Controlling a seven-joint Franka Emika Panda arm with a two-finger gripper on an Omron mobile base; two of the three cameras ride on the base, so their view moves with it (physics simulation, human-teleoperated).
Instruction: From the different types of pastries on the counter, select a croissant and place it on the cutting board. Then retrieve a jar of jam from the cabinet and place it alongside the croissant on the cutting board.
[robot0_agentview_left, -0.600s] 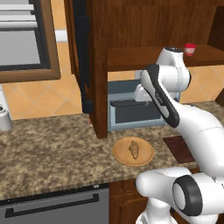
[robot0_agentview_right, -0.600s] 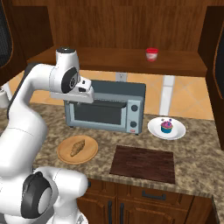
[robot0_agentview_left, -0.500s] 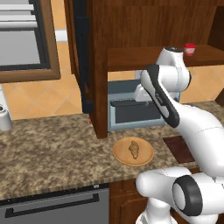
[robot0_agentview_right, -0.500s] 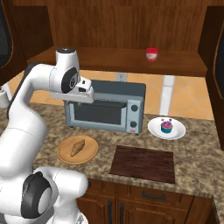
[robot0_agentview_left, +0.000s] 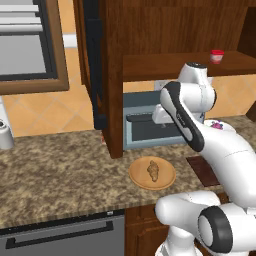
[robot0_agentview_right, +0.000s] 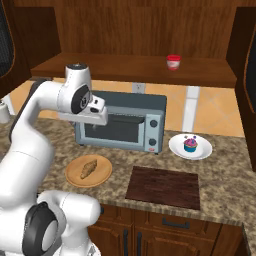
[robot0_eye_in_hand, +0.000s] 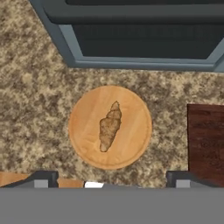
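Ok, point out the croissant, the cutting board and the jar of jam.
croissant (robot0_eye_in_hand: 110, 126): hand view, middle of the pastry on the round wooden plate.
cutting board (robot0_agentview_right: 164, 187): right base view, centre of its bare top face.
jar of jam (robot0_agentview_right: 173, 62): right base view, front of the jar's side.

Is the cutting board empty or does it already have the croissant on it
Empty. The cutting board is bare dark wood, while the croissant lies on the round wooden plate beside it.
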